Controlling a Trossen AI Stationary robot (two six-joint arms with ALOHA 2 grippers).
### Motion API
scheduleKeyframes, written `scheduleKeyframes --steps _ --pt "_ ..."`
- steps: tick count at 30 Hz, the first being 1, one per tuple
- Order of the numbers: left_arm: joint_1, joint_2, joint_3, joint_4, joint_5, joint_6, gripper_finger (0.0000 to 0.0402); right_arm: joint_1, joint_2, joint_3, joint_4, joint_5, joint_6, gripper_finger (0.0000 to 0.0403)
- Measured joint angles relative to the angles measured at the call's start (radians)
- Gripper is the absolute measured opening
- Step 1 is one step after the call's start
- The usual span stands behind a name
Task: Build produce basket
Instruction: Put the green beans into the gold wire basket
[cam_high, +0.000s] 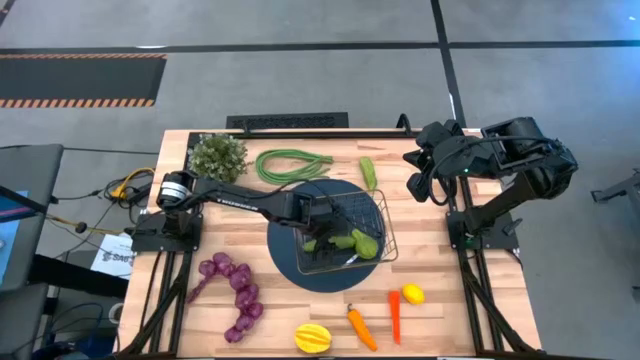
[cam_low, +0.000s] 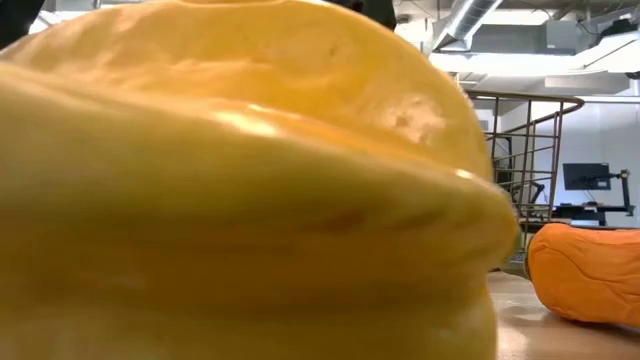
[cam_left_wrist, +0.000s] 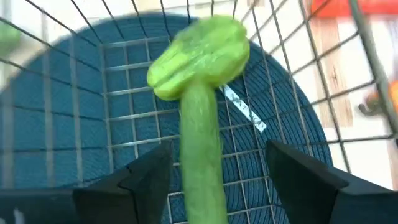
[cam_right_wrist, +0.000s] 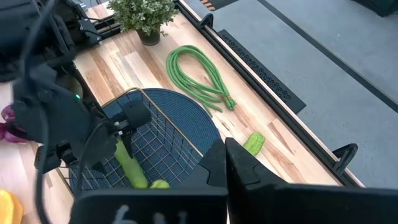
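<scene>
From above, the silvery wire basket (cam_high: 345, 233) is sitting on the dark blue round mat (cam_high: 330, 276) near the middle of the table (cam_high: 180, 200), and a green cucumber and a green pepper are lying inside it. The left gripper (cam_high: 322, 232) is reaching into the basket's left side, while the right gripper (cam_high: 418, 185) is waiting folded up beyond the basket's right edge, and its fingers are closed. Around the basket, the green bean bundle (cam_high: 291, 164) and another cucumber (cam_high: 368, 172) are lying behind it, the grape string (cam_high: 233, 293) to its left, and the yellow ribbed fruit (cam_high: 312, 338), carrot (cam_high: 361, 327), chili (cam_high: 395, 315) and lemon (cam_high: 412, 294) in front, leaving bare wood between them. At table height, the yellow fruit (cam_low: 240, 190) is filling nearly everything, with an orange carrot (cam_low: 585, 270) beside it. In the left wrist view, the dark fingers (cam_left_wrist: 140, 180) are standing apart on either side of a cucumber (cam_left_wrist: 199, 93) over the mesh. From the right wrist, the bean bundle (cam_right_wrist: 199, 78) is lying well clear of the basket (cam_right_wrist: 158, 140), near the potted plant (cam_right_wrist: 144, 14).
</scene>
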Motion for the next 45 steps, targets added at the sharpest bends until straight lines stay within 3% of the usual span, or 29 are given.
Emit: scheduleKeyframes --steps 6,12,16,23,28,34,39,45 --pt "0.000 -0.029 0.183 -0.147 -0.082 0.041 0.0223 0.000 0.000 0.000 0.000 -0.002 0.000 0.0004" --pt "0.000 -0.075 0.433 -0.510 -0.348 0.099 0.0214 0.000 -0.001 0.000 0.001 -0.010 0.005 0.0016" --pt "0.036 -0.129 0.500 -0.662 -0.483 0.137 0.0213 0.000 -0.001 0.000 0.000 -0.017 0.003 0.0028" --pt "0.199 -0.229 0.497 -0.821 -0.405 0.095 0.0212 -0.010 -0.002 0.000 0.000 -0.035 -0.024 0.0045" --pt "0.264 -0.233 0.484 -0.890 -0.342 0.168 0.0212 -0.051 -0.023 0.000 0.000 -0.047 -0.026 0.0052" --pt "0.352 -0.225 0.340 -0.784 -0.338 0.266 0.0212 -0.087 -0.045 0.000 0.000 -0.054 -0.020 0.0052" --pt "0.468 -0.226 0.266 -0.652 -0.188 0.396 0.0212 -0.096 -0.053 0.000 0.000 -0.055 -0.009 0.0052" --pt "0.585 -0.227 0.161 -0.570 -0.160 0.541 0.0212 -0.096 -0.052 0.000 0.000 -0.079 0.013 0.0052"
